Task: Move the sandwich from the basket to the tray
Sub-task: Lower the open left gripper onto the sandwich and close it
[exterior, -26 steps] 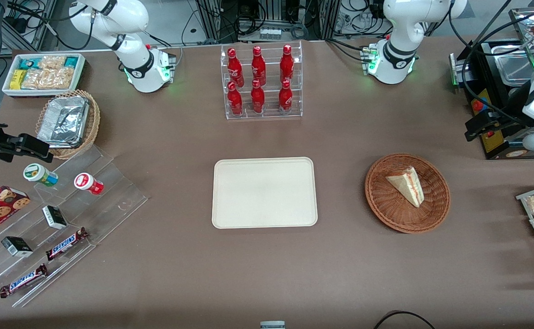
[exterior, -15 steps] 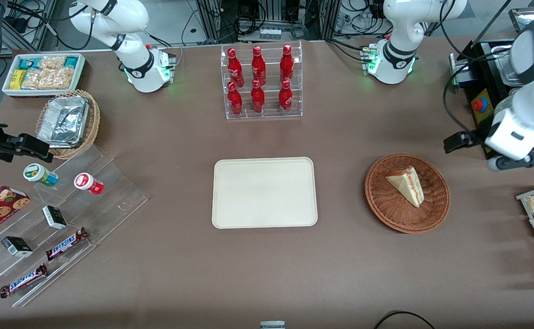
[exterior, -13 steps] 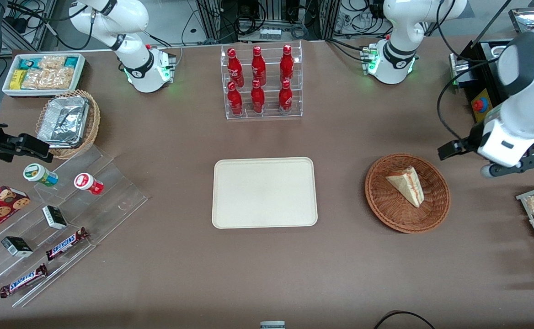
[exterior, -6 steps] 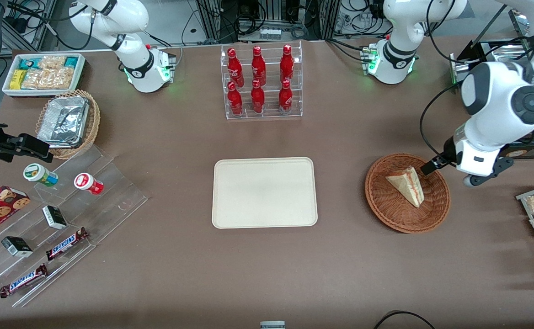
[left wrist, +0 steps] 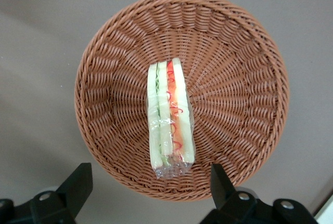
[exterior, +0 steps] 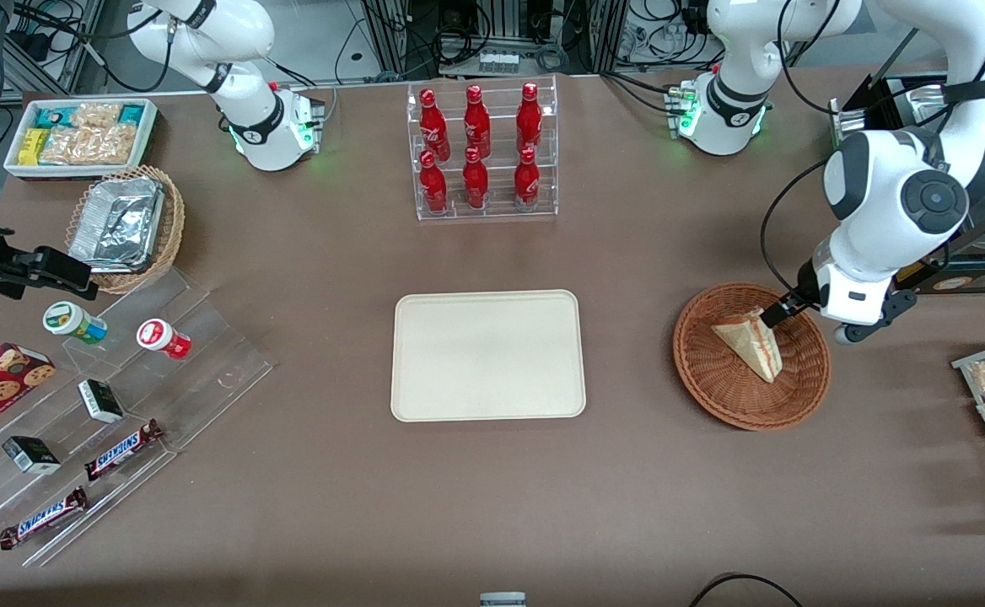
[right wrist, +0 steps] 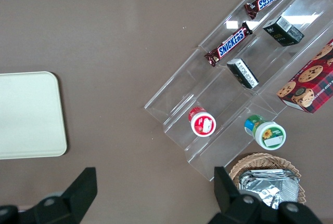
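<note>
Sandwich [left wrist: 169,120] (clear-wrapped, filling edge up) lies in the woven basket [left wrist: 250,68], well apart from the cream tray [exterior: 487,355]; the left gripper [left wrist: 148,193] hovers above it, fingers [left wrist: 78,182] spread wide, holding nothing.

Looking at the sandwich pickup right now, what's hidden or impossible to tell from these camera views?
- Front view: the gripper hangs over the basket; the arm's wrist hides part of its rim.
- Left wrist view: the sandwich lies in the basket, seen edge-on, so its broad faces are hidden.
- Height of the open fingers above the sandwich: no view settles it.
</note>
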`<state>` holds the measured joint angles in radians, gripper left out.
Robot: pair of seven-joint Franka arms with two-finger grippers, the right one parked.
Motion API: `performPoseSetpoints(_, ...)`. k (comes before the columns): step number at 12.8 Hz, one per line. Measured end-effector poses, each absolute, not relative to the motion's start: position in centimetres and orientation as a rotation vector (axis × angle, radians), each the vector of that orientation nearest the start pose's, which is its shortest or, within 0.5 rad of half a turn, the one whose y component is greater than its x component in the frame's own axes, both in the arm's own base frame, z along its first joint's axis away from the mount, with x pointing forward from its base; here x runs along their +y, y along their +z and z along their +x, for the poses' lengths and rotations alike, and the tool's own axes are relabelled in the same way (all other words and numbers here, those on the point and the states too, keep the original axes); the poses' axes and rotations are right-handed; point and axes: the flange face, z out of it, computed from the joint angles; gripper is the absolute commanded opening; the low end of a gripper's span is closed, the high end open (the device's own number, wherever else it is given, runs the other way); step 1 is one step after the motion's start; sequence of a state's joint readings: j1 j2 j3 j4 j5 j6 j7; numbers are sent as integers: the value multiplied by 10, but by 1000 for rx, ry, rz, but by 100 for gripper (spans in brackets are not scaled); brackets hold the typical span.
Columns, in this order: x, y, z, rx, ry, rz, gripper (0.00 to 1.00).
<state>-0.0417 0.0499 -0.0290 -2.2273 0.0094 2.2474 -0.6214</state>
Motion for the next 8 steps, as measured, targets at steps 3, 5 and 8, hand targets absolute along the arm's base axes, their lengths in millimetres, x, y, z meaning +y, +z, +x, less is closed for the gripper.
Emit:
performPoseSetpoints(3, -41, 331, 532, -866, 30, -3008, 100)
performPoseSetpoints(5, -45, 315, 535, -883, 25, -3006, 100)
performPoseSetpoints(8, -52, 298, 537, -893, 31, -3003, 100)
